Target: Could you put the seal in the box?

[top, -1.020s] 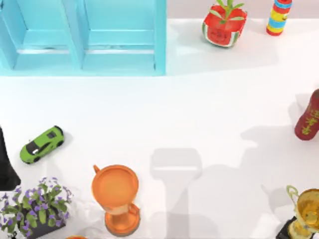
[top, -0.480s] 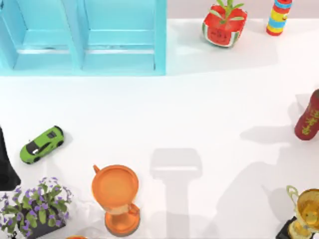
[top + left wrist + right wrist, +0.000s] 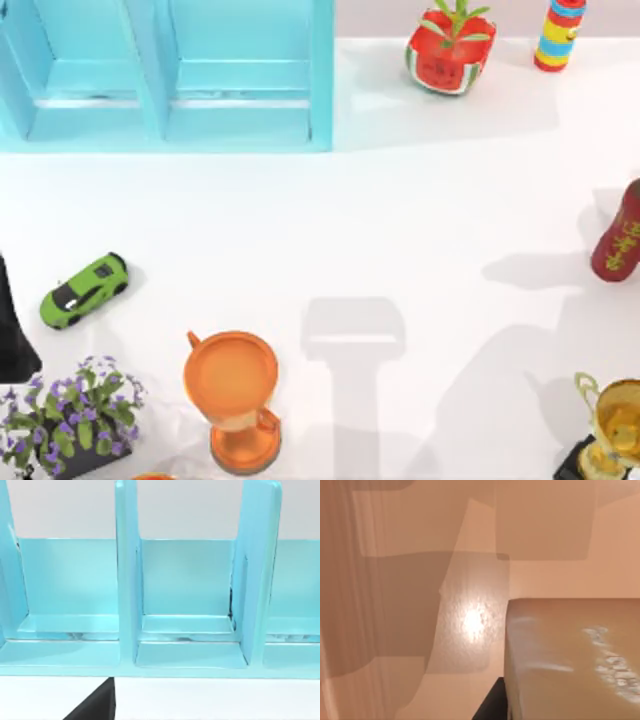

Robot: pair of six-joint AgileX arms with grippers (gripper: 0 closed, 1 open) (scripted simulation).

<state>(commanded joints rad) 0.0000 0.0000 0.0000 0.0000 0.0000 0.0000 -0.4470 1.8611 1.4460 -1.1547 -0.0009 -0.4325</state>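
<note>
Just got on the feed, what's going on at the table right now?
The job is getting the seal into the blue box. The right wrist view has the tan block with faint white markings right up against its camera, though whether it is gripped cannot be told. The box sits at the top view's far left with bare compartments, and the left wrist view looks into it. A green toy car, an orange cup and a red bottle stand around.

Even, bright light floods my white table [image 3: 300, 220], where soft grey shadows fall, one blocky patch near the middle. In my right wrist view a warm peach cast prevails, with a round glare spot beside the tan-brown wood-like block [image 3: 570, 655], itself looming and soft.
</note>
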